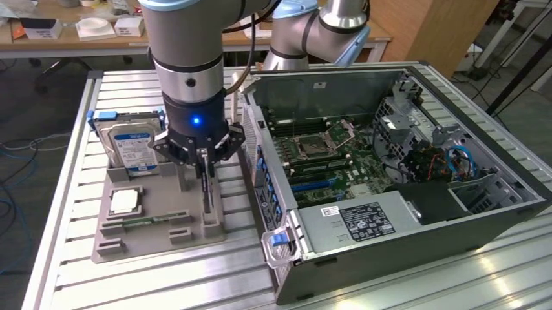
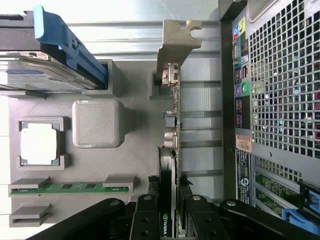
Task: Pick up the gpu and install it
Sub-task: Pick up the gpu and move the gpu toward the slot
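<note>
The end effector [image 2: 168,210] grips the upright gpu [image 2: 167,167] bearing, seemingly, an Nvidia logo.

Holder tray [image 2: 135,150] grey w/ fine ribbed print texture. Hard drive [image 1: 134,148] silver, blue-white label; its caddy [image 2: 70,45] blue. Memory stick [image 2: 70,188] green. CPU [image 2: 40,143] silver-white. gpu [image 2: 167,170] dark, silver bracket. Gripper [image 2: 168,202] black. PC case [image 2: 285,75] black, perforated grid rear.

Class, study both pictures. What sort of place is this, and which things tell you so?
Probably a robotics lab: a robot arm over a slatted metal bench, an open computer case, and a fixture tray of parts.
</note>
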